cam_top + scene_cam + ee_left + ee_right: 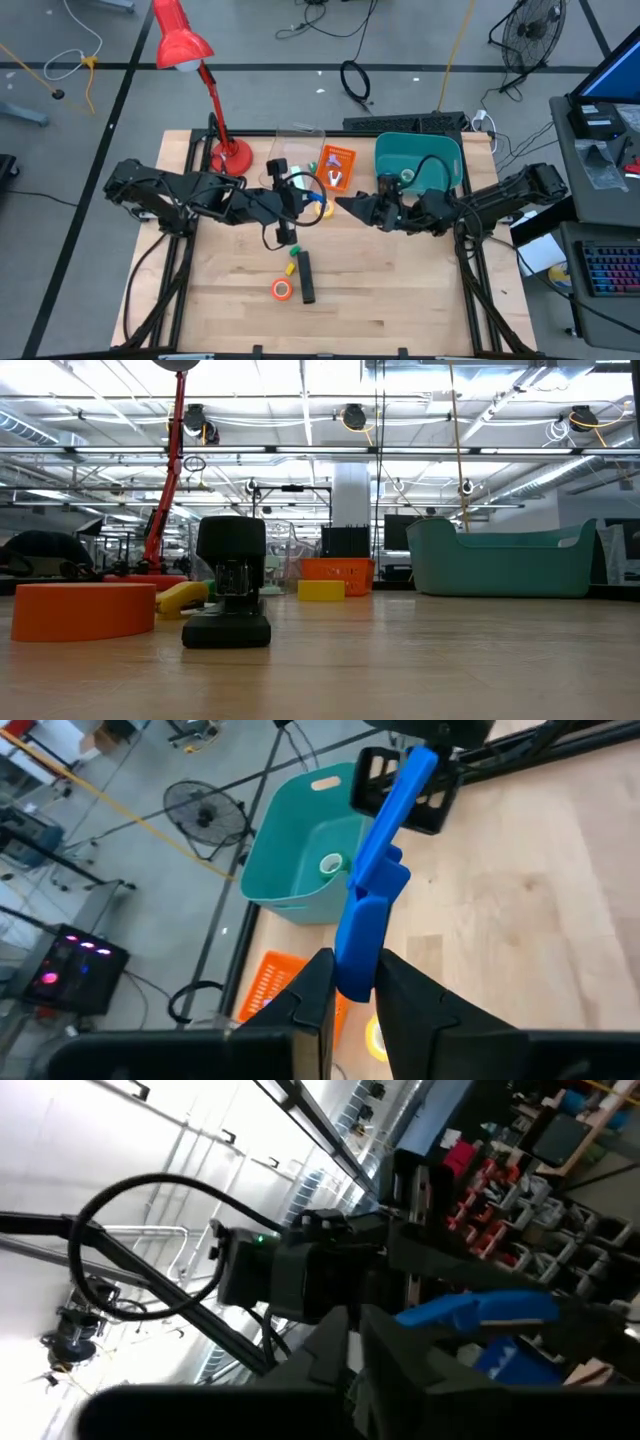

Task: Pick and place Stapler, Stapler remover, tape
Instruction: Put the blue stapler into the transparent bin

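My left gripper (pixel 352 988) is above the table's middle and is shut on a long blue hinged tool (pixel 382 870), seemingly the stapler remover. My right gripper (pixel 348 205) faces it from the right, shut, close to the tool's far end (pixel 420 762); I cannot tell whether they touch. The black stapler (pixel 306 277) lies flat on the table beside the orange tape roll (pixel 282 289). A yellow tape roll (pixel 378 1036) lies under my left gripper. A green tape roll (pixel 331 866) sits in the teal bin (pixel 440 150). The blue roll is out of sight. My left gripper pinches the blue tool by its near end (pixel 352 955) between its two fingers (pixel 312 982). The fingers come slanting down from the table's left and lie along the tool. The tool sticks out straight ahead of them, lifted clear of the table.
A red desk lamp (pixel 228 152) stands at the far left, with an orange box (pixel 337 165) beside it. Small yellow (pixel 291 268) and green (pixel 295 253) blocks lie near the stapler. Bare wood stretches along the near edge.
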